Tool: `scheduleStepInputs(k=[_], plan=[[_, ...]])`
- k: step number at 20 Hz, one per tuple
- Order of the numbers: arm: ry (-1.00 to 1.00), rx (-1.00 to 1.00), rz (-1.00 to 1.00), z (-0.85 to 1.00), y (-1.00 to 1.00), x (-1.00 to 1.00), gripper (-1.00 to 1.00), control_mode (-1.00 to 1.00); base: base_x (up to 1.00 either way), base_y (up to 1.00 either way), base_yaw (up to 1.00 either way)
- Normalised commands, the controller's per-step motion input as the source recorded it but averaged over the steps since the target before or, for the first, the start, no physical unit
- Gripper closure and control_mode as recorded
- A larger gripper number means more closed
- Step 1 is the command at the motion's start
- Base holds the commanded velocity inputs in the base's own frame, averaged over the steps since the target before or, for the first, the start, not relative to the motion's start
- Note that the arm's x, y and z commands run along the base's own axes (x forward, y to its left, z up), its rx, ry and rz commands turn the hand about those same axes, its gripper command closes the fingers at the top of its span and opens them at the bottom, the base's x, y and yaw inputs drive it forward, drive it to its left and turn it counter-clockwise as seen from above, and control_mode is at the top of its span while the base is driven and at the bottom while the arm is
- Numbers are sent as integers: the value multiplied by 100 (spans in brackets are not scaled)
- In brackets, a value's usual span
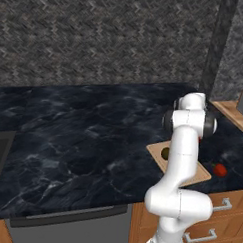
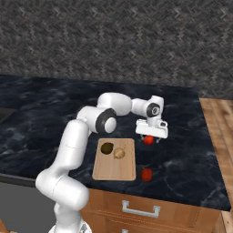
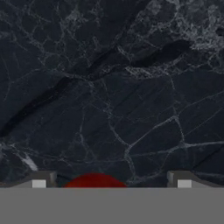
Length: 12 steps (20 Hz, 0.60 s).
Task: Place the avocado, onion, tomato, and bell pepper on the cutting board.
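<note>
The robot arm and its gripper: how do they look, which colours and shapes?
The arm is made of rounded, glossy white tube segments joined by dark grey round joints. The gripper has a flat white boxy body; its two small fingers look grey with pale pads. No cables or markings show.

From the left base camera my own arm covers most of the cutting board [image 1: 155, 149] and half the avocado [image 1: 165, 153]. In the hand view the grey band cuts off the red ball [image 3: 94, 180] sitting between my gripper [image 3: 111, 183] fingertips.
</note>
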Motion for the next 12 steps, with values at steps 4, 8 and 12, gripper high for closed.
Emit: scheduleStepInputs(k=[4, 8, 12], plan=[[4, 3, 0, -18, 0, -28, 100, -100, 0, 0, 0], [0, 2, 0, 21, 0, -20, 100, -100, 0, 0, 0], [0, 5, 0, 64, 2, -19, 100, -100, 0, 0, 0]])
